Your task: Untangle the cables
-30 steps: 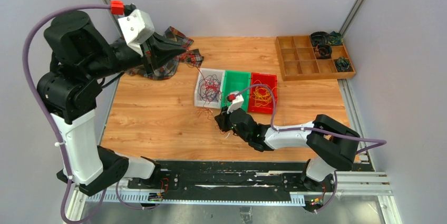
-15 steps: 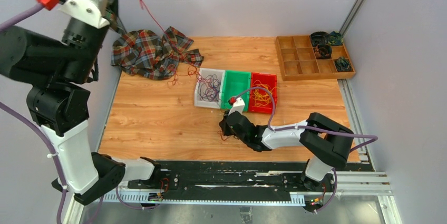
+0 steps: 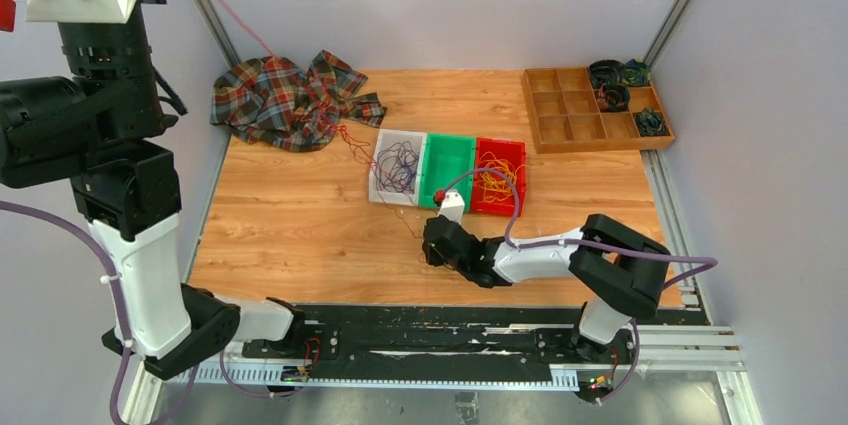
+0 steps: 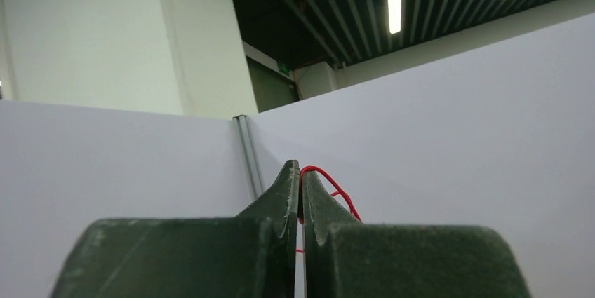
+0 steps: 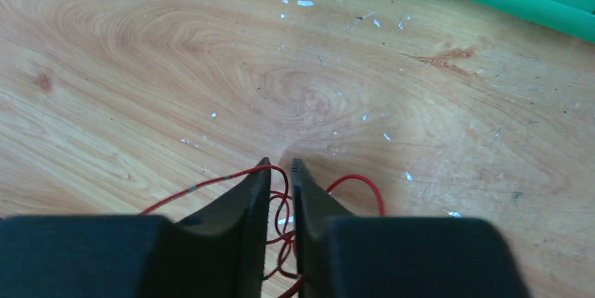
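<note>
My left gripper [image 4: 299, 168] is raised high at the far left, near the top of the top view. It is shut on a dark red cable [image 4: 326, 175]. That cable [image 3: 225, 5] runs down past the plaid cloth and across the table towards my right gripper [image 3: 428, 243]. The right gripper [image 5: 281, 163] sits low on the wood, its jaws a narrow gap apart, with red cable loops [image 5: 358, 176] lying between and around its fingers. Purple cables [image 3: 398, 167] lie in the white bin [image 3: 379, 173]. Yellow cables [image 3: 495, 183] lie in the red bin [image 3: 516, 150].
A green bin [image 3: 450, 153] stands between the white and red bins. A crumpled plaid cloth [image 3: 285, 100] lies at the back left of the table. A wooden compartment tray [image 3: 575, 110] with dark coils stands at the back right. White walls enclose the table.
The left arm has swung up and to the left, drawing the red cable out of the white bin into a long line. The right gripper has shifted slightly along the table.
</note>
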You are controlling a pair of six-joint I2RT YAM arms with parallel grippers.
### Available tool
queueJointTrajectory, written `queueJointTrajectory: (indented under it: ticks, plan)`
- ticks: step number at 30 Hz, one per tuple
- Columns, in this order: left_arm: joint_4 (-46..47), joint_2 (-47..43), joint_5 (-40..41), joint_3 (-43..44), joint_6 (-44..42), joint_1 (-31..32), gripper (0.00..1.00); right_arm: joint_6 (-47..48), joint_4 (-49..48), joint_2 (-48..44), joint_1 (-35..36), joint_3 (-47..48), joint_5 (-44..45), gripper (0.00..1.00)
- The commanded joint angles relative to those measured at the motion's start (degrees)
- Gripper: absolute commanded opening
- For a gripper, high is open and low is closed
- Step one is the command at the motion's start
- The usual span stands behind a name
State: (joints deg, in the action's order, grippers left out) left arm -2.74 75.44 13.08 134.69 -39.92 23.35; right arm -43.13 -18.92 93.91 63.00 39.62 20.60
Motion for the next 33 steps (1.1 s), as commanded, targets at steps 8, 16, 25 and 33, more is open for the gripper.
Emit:
queueJointTrajectory:
  ticks: [8,16,25,33]
  plan:
    - [-20.83,-11.6,-22.71,-16.76,13.52,0.24,0.0,11.02,-2.59,-12.23,3.17,1.06,-7.54,0.64]
    - [-28.65,-15.14,-27.98,-21.42,15.5,0.28,0.0,16.05,-2.79,-16.85,3.18,6.92,-13.29,0.58]
    - [-30.21,-18.63,-25.43,-26.14,12.52,0.27,0.0,23.03,-5.21,-10.01,3.18,8.46,-16.39,0.61]
    - [-32.23,-20.84,-23.44,-29.46,9.22,0.26,0.0,25.85,-4.59,0.15,3.17,11.36,-7.18,0.61]
